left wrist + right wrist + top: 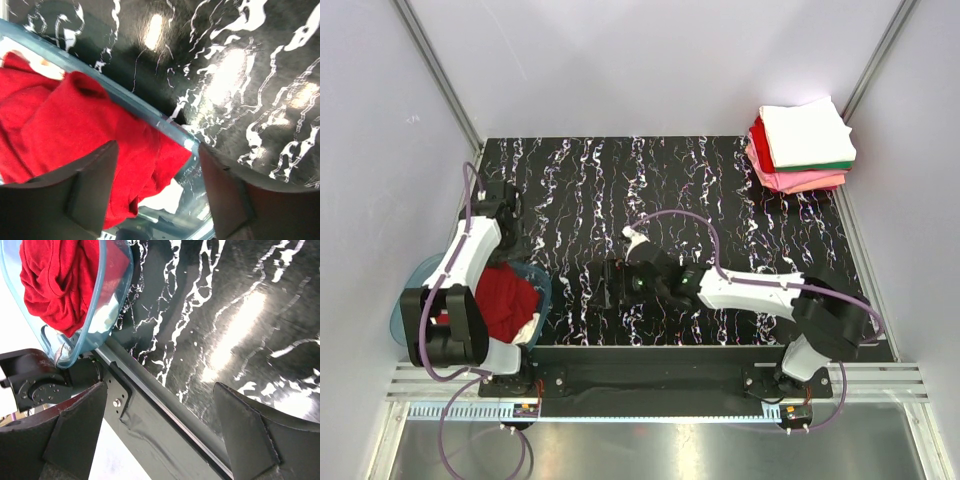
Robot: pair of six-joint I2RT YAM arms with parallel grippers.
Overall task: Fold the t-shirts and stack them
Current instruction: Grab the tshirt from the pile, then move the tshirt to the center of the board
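Left gripper [157, 167]: spread wide, empty, above tub [150, 119] rim.
Right gripper [160, 395]: held open, empty, near tub.
Red t-shirt [65, 120]: heaped inside tub.

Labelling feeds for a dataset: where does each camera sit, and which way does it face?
Top external: fixed above and behind, looking down on the black marbled tabletop; the white left arm and right arm show, bases nearest.
Left wrist: on the left arm, looking down past its open left tool at the translucent teal plastic tub's rim.
Right wrist: on the right arm, looking left along the table's near edge, past its open right tool.
Shared: all three show the crumpled red cotton t-shirt in the tub.
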